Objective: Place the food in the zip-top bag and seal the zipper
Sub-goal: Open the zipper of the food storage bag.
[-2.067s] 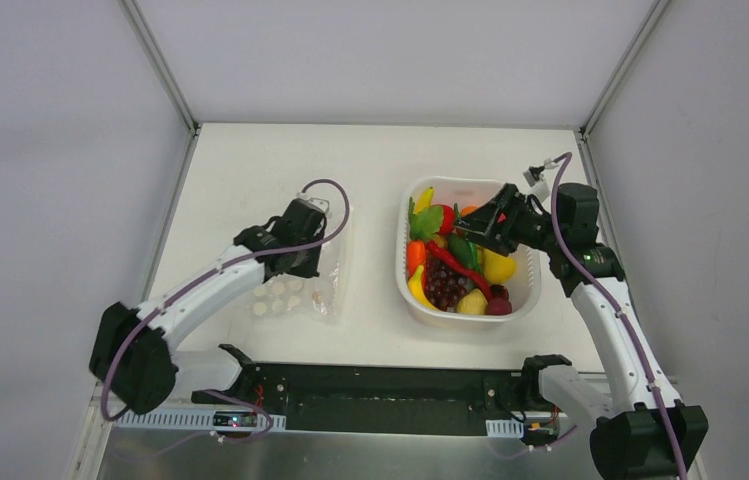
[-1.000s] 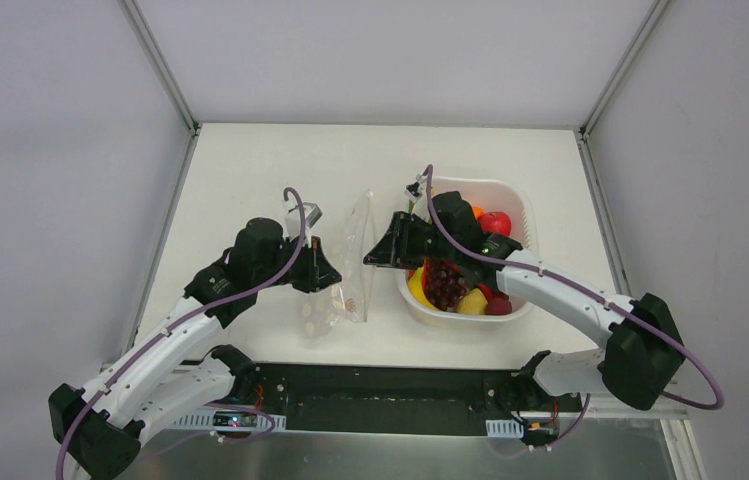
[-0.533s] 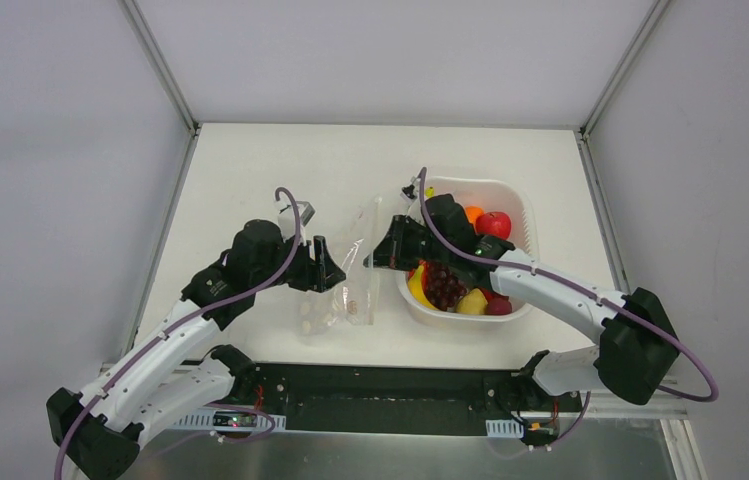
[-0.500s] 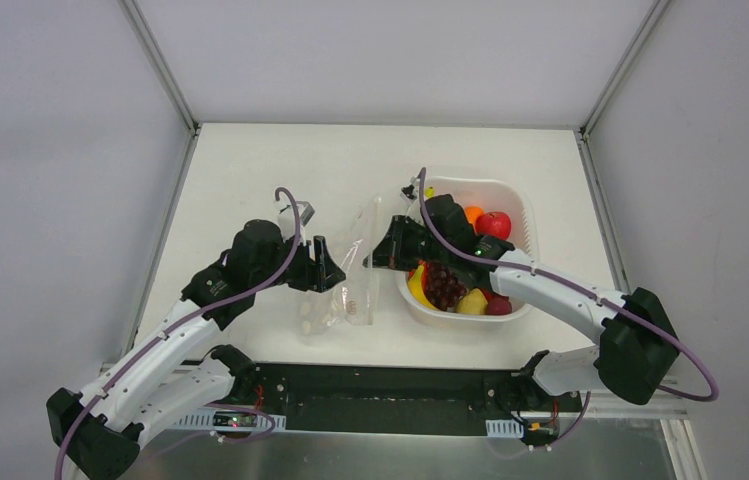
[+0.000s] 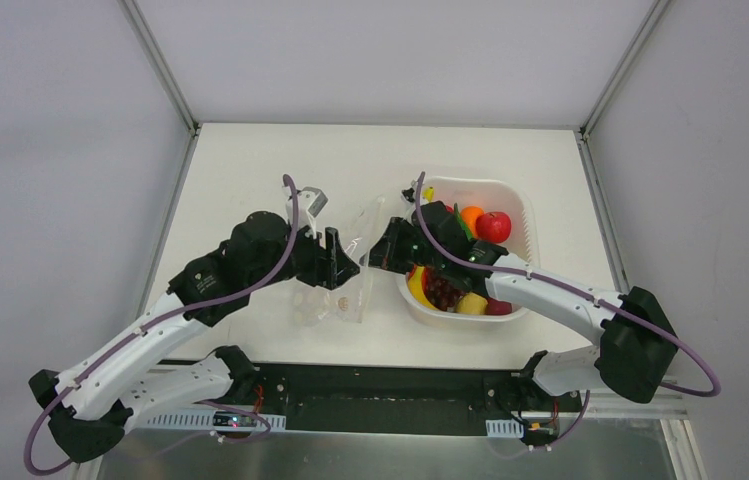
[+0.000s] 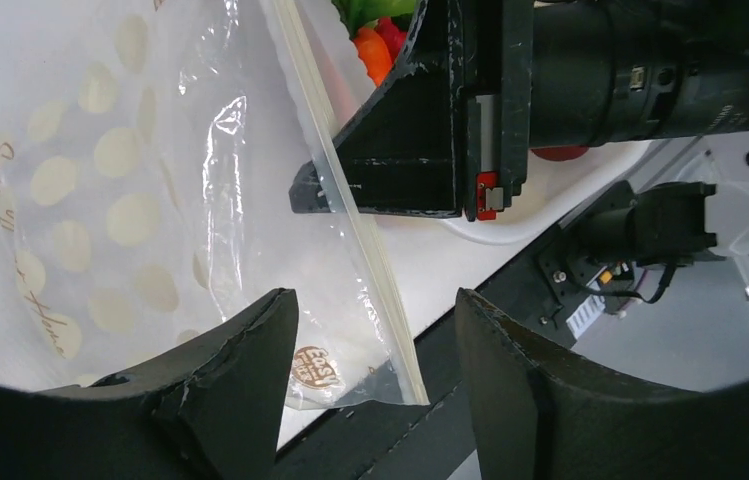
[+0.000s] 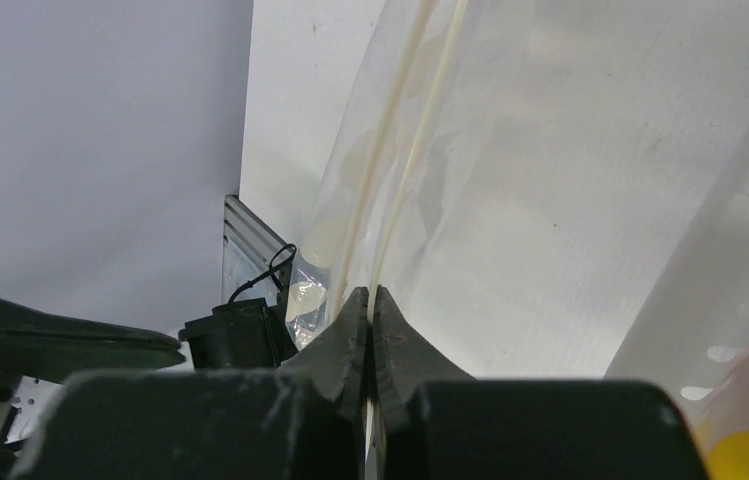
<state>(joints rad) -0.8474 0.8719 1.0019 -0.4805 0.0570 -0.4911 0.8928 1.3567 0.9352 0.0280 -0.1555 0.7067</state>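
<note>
The zip-top bag (image 5: 345, 290), clear with white dots, is held up off the table between the two arms. Its zipper (image 7: 390, 130) shows as two pale strips, and my right gripper (image 7: 370, 292) is shut on that edge. My left gripper (image 6: 375, 300) is open just left of the bag, level with its mouth. The bag's zipper (image 6: 350, 210) and lower corner show beyond the gap between the fingers, ungripped. The food (image 5: 445, 285) lies in the white basket (image 5: 528, 235): a red apple (image 5: 495, 225), purple grapes and yellow pieces.
The basket stands right of the bag, and my right arm (image 5: 550, 295) reaches across its near side. A black rail (image 5: 380, 395) with both arm bases runs along the table's near edge. White walls close in the left, right and far sides.
My left gripper has let go of the bag, opened and moved right towards its mouth. My right gripper has shut on the zipper edge and now holds the bag up.
</note>
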